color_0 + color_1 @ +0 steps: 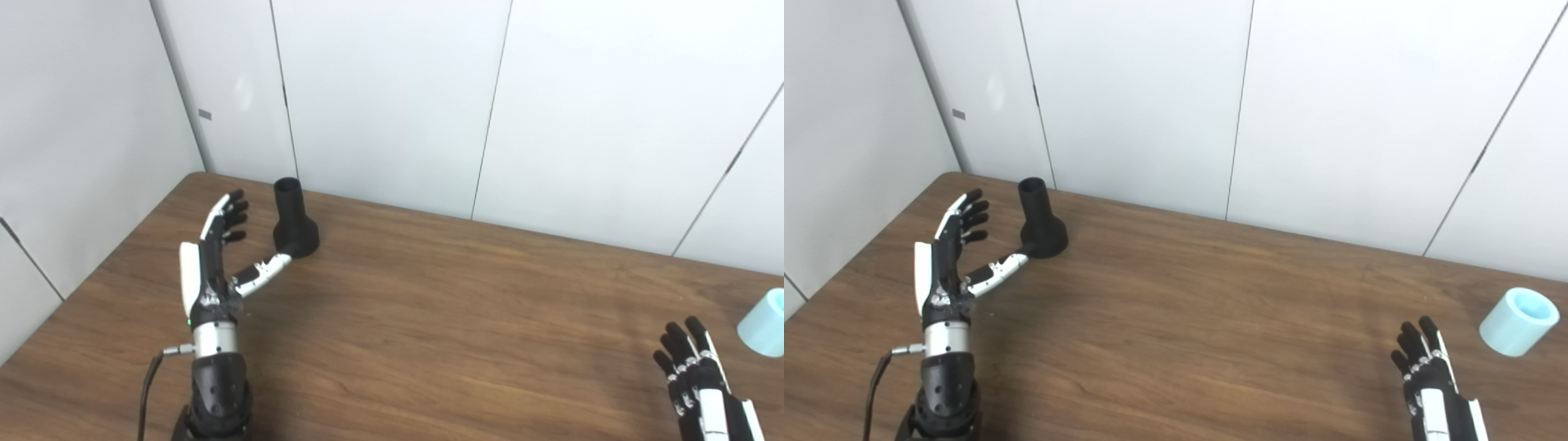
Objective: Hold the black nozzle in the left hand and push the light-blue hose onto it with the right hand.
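Observation:
The black nozzle stands upright on its wide base near the table's far left corner, narrow neck up. My left hand is open just left of it, fingers spread upward and the thumb tip reaching to the nozzle's base. The light-blue hose, a short pale cylinder, stands upright on the table at the far right. My right hand hovers low at the bottom right, open and holding nothing, a short way left of and nearer to me than the hose.
The brown wooden table runs up to white wall panels behind and on the left. A thin cable hangs from my left wrist.

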Action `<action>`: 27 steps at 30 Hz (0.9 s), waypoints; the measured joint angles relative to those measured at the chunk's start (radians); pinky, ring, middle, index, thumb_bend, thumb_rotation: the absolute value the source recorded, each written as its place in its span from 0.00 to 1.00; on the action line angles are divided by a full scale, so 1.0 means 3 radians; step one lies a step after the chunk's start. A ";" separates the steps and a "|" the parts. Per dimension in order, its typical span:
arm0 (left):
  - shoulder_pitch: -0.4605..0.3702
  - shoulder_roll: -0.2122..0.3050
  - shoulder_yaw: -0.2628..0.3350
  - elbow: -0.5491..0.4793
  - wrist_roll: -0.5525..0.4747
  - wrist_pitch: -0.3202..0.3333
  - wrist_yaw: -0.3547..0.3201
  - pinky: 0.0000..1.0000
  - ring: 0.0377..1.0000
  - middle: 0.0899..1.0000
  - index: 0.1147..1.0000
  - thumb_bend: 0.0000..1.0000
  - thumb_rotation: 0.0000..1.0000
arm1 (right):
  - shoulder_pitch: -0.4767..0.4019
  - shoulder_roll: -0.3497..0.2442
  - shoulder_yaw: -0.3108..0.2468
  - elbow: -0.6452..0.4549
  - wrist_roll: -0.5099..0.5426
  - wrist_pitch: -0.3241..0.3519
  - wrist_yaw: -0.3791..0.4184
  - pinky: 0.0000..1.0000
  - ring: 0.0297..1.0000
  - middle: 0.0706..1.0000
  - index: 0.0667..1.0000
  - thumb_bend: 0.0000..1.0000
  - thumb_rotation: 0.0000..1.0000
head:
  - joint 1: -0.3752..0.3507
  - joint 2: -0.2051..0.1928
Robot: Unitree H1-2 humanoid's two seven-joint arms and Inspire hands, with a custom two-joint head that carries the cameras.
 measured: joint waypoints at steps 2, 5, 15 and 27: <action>-0.0044 0.0087 0.0012 0.0099 -0.0044 0.0052 -0.0056 0.84 0.86 0.85 0.86 0.84 0.19 | -0.0001 0.0004 0.0000 -0.0001 0.0006 0.0001 0.0000 0.94 0.94 0.93 0.97 0.55 0.84 | 0.0000 0.0005; -0.0136 0.0227 0.0016 0.0248 -0.0059 0.0180 -0.0110 0.94 0.91 0.89 0.90 0.87 0.23 | -0.0002 0.0004 0.0000 0.0000 0.0036 0.0000 0.0004 0.93 0.95 0.93 0.97 0.54 0.84 | -0.0005 0.0010; -0.0379 0.0721 -0.0386 0.0410 0.0172 0.0782 -0.0552 0.98 1.00 1.00 0.97 1.00 0.42 | -0.0018 -0.0005 0.0015 0.0022 -0.0016 -0.0001 0.0004 0.94 0.96 0.94 0.98 0.52 0.86 | -0.0026 0.0061; -0.0712 0.0958 -0.0881 0.0672 0.0658 0.1318 -0.0833 1.00 1.00 0.97 0.95 1.00 0.50 | -0.0054 -0.0004 0.0029 0.0061 -0.0072 -0.0096 0.0011 0.93 0.94 0.92 0.99 0.51 0.89 | -0.0036 0.0051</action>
